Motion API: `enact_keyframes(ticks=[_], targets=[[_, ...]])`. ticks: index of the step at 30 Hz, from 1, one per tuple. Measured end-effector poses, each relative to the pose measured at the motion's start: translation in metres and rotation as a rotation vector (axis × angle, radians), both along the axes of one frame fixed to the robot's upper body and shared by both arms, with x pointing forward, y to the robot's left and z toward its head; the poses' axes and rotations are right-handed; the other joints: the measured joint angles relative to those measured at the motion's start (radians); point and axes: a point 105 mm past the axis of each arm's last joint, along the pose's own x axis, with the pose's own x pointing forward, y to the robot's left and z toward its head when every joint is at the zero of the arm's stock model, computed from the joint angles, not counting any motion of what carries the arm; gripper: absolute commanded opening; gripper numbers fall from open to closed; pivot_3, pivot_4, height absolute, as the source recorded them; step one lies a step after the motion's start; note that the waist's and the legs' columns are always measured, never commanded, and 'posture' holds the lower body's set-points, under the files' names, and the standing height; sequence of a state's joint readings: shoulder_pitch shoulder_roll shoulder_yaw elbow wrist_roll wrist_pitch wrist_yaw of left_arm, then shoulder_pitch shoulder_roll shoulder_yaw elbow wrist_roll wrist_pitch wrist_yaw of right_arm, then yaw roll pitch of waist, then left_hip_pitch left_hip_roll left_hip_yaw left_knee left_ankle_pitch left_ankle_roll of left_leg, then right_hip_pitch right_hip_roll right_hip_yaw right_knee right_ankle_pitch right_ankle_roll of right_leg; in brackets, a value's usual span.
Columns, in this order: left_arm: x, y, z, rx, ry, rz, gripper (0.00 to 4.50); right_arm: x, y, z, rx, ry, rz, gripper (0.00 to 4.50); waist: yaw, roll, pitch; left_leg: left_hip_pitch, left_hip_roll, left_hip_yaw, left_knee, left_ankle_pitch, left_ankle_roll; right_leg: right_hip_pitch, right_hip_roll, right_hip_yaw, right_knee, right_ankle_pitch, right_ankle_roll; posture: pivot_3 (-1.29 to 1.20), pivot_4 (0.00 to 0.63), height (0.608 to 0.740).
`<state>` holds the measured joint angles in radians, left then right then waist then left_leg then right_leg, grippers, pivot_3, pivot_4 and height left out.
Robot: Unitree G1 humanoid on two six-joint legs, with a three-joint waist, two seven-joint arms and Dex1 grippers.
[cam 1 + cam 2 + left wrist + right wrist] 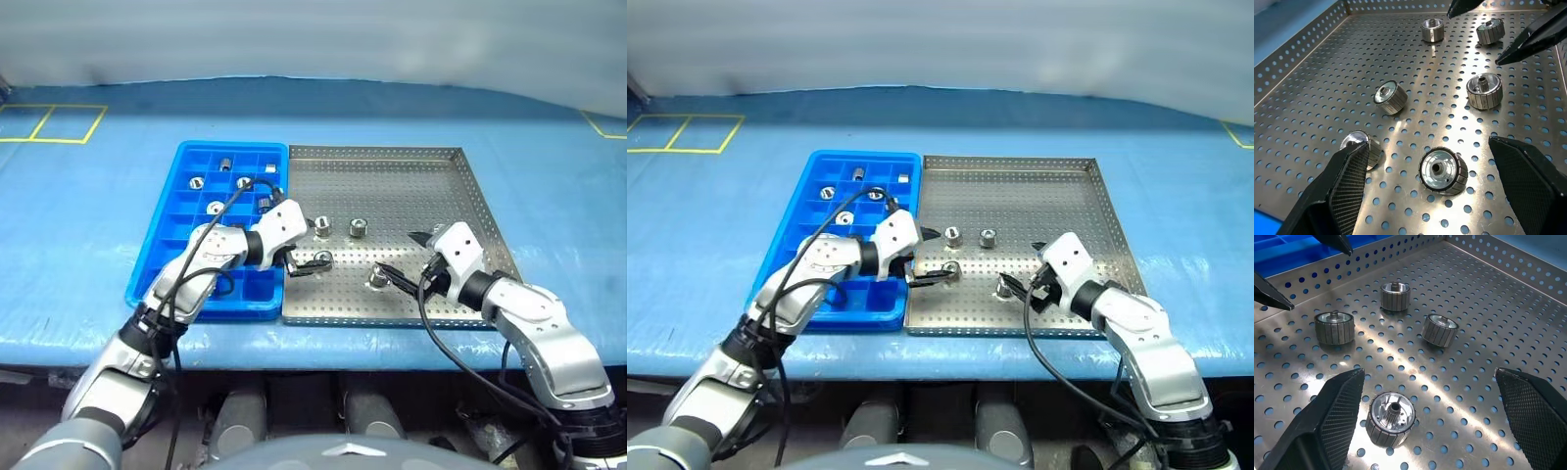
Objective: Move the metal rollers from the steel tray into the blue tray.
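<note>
On steel tray (pixel 411 186): 6 metal rollers (pixel 359 227); several in blue tray (pixel 186 211).

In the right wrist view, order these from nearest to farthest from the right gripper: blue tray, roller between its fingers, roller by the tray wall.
1. Roller between the fingers of the right gripper.
2. Roller by the wall, farther along the steel tray.
3. Blue tray, beyond that wall.
</note>
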<state>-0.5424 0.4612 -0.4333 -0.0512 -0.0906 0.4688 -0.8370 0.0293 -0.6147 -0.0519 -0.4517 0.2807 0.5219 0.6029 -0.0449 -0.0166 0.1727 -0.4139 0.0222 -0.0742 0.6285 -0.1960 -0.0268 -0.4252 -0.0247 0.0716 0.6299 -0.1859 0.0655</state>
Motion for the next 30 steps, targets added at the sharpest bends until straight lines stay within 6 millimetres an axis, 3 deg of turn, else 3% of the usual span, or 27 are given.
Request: enact_keyframes(ticks=[7, 10, 15, 24, 27, 30], targets=[[0.011, -0.009, -0.020, 0.170, -0.047, -0.028, 4.24, -0.005, -0.003, -0.003, 0.001, -0.004, -0.024, 4.48, -0.025, 0.001, -0.001, 0.002, 0.000, 0.001, 0.000, 0.000, 0.000, 0.001, 0.000, 0.002, 0.000, 0.000, 0.001, -0.10, 0.150, 0.740], [0.014, -0.008, -0.025, 0.198, -0.048, -0.013, 3.70, -0.006, -0.007, -0.003, -0.002, -0.010, -0.043, 4.50, -0.039, 0.002, -0.001, 0.003, 0.000, 0.002, 0.000, 0.000, 0.000, 0.001, 0.000, 0.003, 0.002, 0.000, 0.001, -0.10, 0.150, 0.740], [0.015, -0.006, -0.028, 0.222, -0.045, -0.011, 2.17, -0.005, -0.009, -0.001, -0.006, -0.026, -0.054, 4.50, -0.050, 0.002, -0.001, 0.004, 0.000, 0.003, 0.000, 0.000, 0.000, 0.000, 0.000, 0.004, 0.005, 0.000, 0.001, -0.10, 0.150, 0.740], [0.014, -0.005, -0.026, 0.189, -0.019, 0.003, 2.17, 0.000, -0.007, 0.004, -0.014, -0.053, -0.047, 4.50, -0.050, 0.002, -0.001, 0.003, 0.000, 0.005, 0.000, 0.000, 0.000, -0.002, 0.001, 0.006, 0.006, 0.000, 0.001, -0.07, 0.150, 0.740], [0.014, -0.003, -0.021, 0.160, -0.010, 0.020, 1.65, 0.001, -0.005, 0.002, -0.008, -0.045, -0.042, 4.50, -0.045, 0.001, -0.001, 0.003, 0.000, 0.005, 0.000, 0.000, 0.000, -0.002, 0.000, 0.006, 0.006, 0.000, 0.001, -0.06, 0.150, 0.740], [0.015, -0.001, -0.019, 0.157, -0.014, 0.029, 0.68, 0.004, -0.002, 0.002, -0.006, -0.053, -0.031, 4.50, -0.042, 0.001, -0.001, 0.003, 0.000, 0.005, 0.000, 0.000, 0.000, -0.002, 0.000, 0.006, 0.006, 0.000, 0.001, -0.06, 0.150, 0.740]])
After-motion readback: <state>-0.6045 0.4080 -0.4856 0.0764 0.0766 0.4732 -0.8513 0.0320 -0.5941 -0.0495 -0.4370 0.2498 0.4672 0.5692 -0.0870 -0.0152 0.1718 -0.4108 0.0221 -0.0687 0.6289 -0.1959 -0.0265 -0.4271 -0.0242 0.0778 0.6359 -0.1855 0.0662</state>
